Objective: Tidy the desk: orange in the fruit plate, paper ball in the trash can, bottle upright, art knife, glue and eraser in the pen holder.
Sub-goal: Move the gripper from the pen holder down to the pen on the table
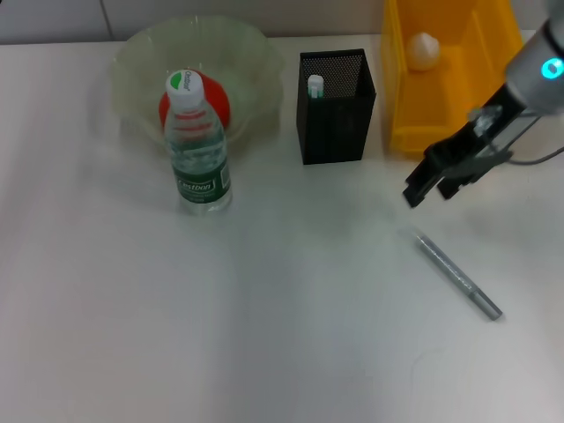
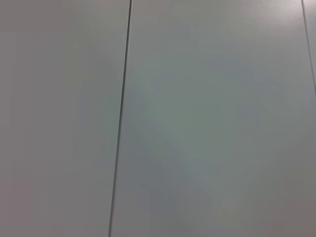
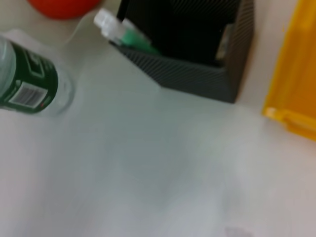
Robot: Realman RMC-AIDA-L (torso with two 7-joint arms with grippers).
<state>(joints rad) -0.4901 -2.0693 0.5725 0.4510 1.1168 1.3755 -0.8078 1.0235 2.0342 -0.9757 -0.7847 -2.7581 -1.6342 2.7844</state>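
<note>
The right gripper [image 1: 430,189] hangs near the knife [image 1: 458,274], seemingly empty, jaws probably slightly parted; that knife lies outside the holder [image 1: 335,110].

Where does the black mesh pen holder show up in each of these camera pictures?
Head view: the pen holder stands upper middle, between the fruit plate and the trash can.
Left wrist view: not in it.
Right wrist view: it fills the top middle.
Shared landmark: the trash can's yellow edge beside it.

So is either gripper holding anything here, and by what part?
Nothing is held: the right gripper hangs empty above the table near the art knife; the left gripper is out of view.
</note>
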